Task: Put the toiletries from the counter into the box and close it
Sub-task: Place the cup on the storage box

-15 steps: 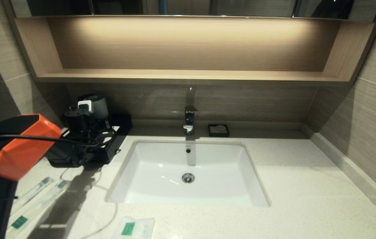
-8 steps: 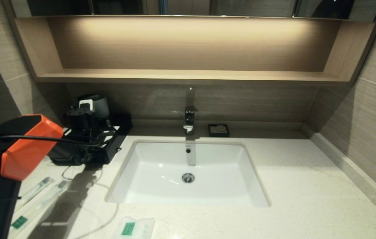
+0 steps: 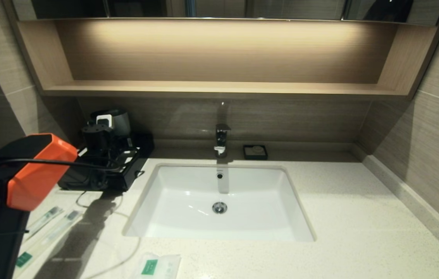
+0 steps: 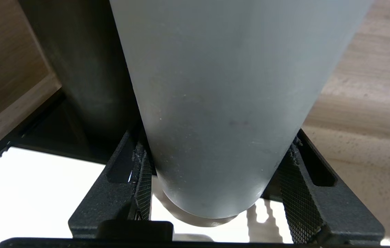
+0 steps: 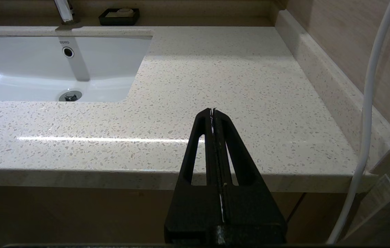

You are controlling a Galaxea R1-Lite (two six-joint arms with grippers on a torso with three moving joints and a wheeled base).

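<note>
My left gripper [image 4: 215, 137] is shut on a grey cup [image 4: 222, 103], one finger on each side of it. The cup hangs just above the white top [image 4: 26, 193] of the black box [image 3: 126, 176] at the counter's far left; in the head view the cup [image 3: 120, 122] shows behind the gripper [image 3: 111, 139]. Two clear-wrapped toothbrushes [image 3: 45, 219] [image 3: 50, 236] lie on the counter [image 3: 358, 217] in front of the box. The white sachet [image 3: 159, 266] with a green label lies at the front edge. My right gripper [image 5: 212, 111] is shut and empty, over the counter's front right edge.
The white sink [image 3: 173, 217] is set in the middle, with a faucet [image 3: 221, 141] behind it and a small black soap dish [image 3: 255, 152] to its right. A dark cylinder [image 4: 88, 69] stands beside the cup. A wooden shelf [image 3: 219, 88] runs above.
My left arm has shifted a little to the right, carrying the grey cup with it. The toothbrushes, sachet and right gripper have not moved.
</note>
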